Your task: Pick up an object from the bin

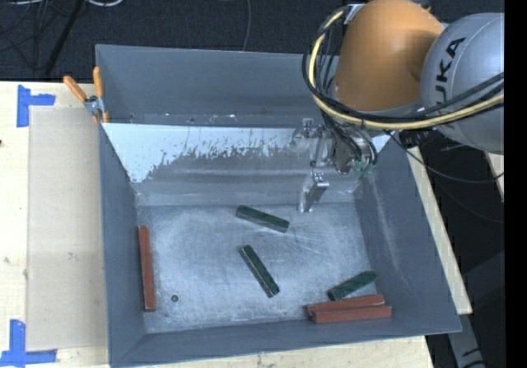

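Camera view looks down into the grey metal bin. Its walls are smooth and dull, and its floor is scuffed to a pale, grainy sheen, with whitish scratch streaks on the rear slope.

Against the bin's left wall lies a reddish-brown bar. It is long, thin and square-edged, and runs from the middle of that wall toward the front.

On the middle of the bin's floor rests a slanted green bar, dark, flat and matte, its far end leaning left.

Farther back, just in front of the rear slope, lies the upper green bar. It has the same dark flat shape and is set nearly crosswise with its right end a little lower.

My end effector hangs over the foot of the rear slope, right of the bin's middle. It is a slim piece of bare, shiny metal pointing down, and I cannot tell whether it is open or closed. Nothing shows in its grip. The upper green bar is the piece nearest to it, and the bar's right end is just to the left of my tip.

In the bin's front right corner a short green bar lies at a slant. Just in front of it are what look like two reddish-brown bars side by side along the front wall.

Over the bin's rear right rim sits my rounded orange cover, smooth and glossy, ringed by looped cables.
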You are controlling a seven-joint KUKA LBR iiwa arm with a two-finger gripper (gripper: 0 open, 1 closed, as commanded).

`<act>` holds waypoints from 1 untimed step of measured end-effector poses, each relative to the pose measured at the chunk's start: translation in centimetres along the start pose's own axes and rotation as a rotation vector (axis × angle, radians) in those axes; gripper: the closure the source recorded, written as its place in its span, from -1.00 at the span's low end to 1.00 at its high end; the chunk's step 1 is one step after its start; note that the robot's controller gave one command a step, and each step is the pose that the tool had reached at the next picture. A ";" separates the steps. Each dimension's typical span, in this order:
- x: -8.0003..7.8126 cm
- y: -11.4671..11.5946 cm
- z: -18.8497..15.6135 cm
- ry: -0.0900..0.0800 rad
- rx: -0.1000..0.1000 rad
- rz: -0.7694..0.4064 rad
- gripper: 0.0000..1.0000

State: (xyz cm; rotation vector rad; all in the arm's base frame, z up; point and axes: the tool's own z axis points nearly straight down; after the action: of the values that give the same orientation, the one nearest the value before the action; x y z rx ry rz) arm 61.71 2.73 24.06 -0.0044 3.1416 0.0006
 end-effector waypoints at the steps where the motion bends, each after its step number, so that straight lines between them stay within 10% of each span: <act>1: 0.0 0.0 0.0 0.000 0.000 0.000 -1.00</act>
State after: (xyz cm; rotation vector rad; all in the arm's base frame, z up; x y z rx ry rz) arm 61.71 2.73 24.06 -0.0039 3.1416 0.0007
